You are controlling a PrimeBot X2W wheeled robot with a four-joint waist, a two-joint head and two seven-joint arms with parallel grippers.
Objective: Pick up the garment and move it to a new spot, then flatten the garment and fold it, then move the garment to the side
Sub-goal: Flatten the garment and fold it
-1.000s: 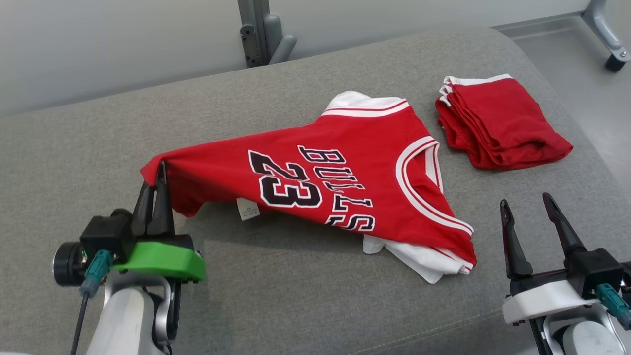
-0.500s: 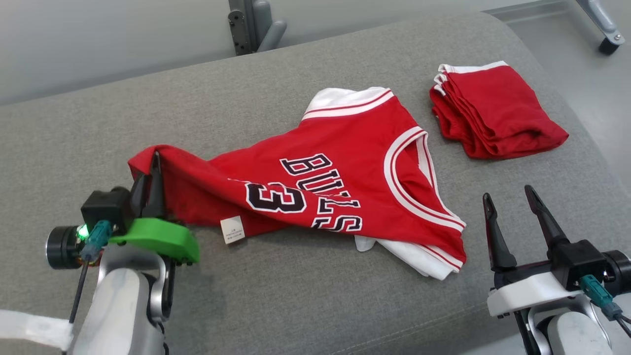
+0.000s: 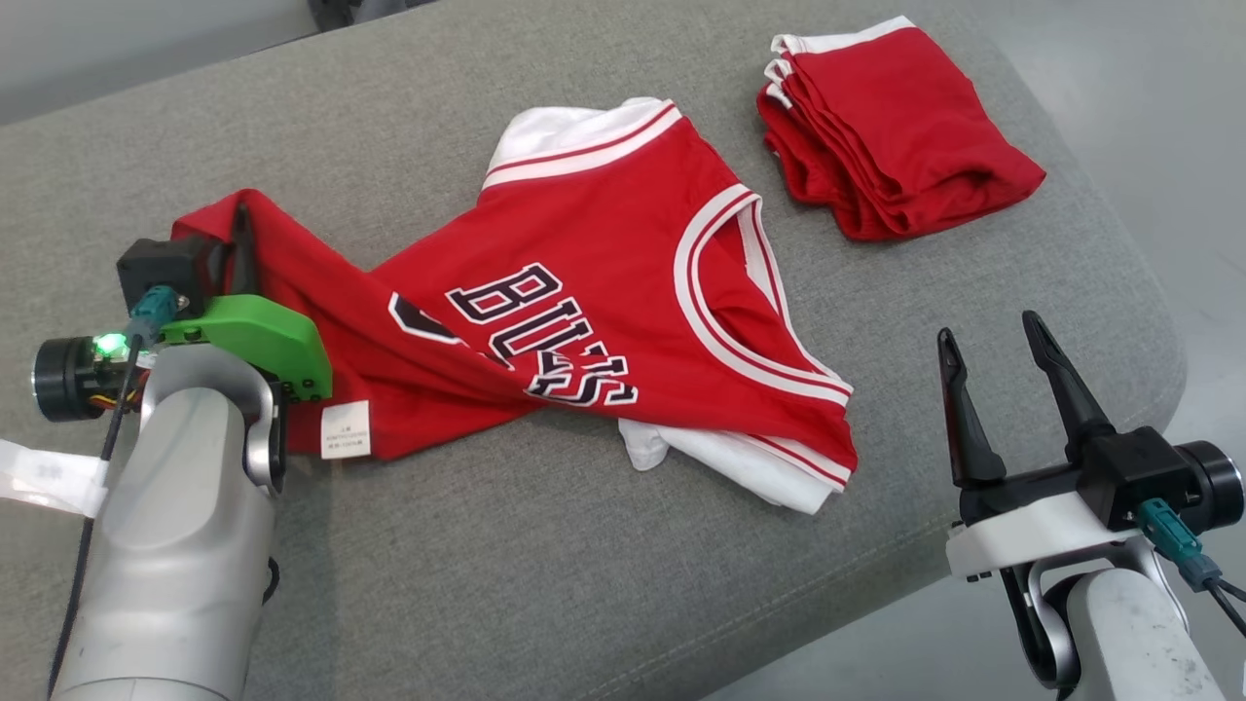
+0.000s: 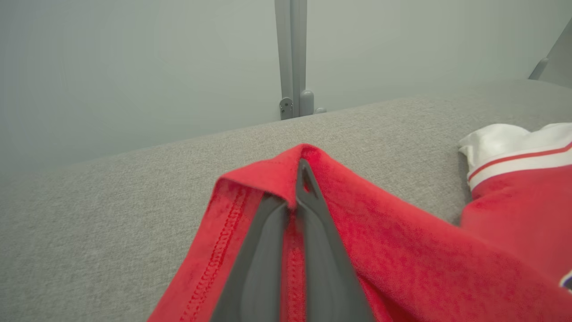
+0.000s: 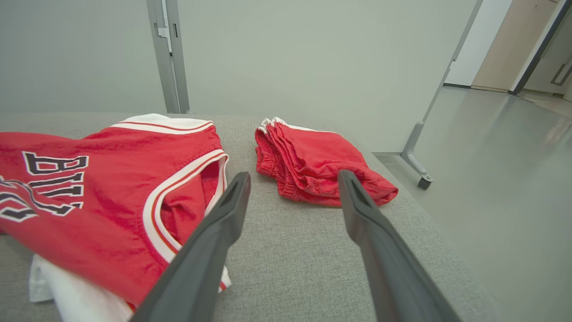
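Over on the left, the left hand [image 3: 240,209] is pinching a hem corner of the red jersey [image 3: 604,292], its two fingers pressed together with cloth between them. That corner is tenting up off the grey cushion [image 3: 545,565] while the rest is lying twisted across the middle. I reckon it is holding there to drag the jersey out flat. The left wrist view is adding something the head view is not giving: the stitched hem [image 4: 219,232] is folding over the fingertips, so the bite looks thin. A white care label [image 3: 346,430] is facing up beside the arm. Further right, white fabric [image 3: 750,467] is poking out beneath the jersey's shoulder. The right hand [image 3: 986,326] is hovering by the cushion's front corner, fingers spread and holding nothing, probably meant for another corner. Its wrist view is looking past them at the folded red pile [image 5: 313,165].
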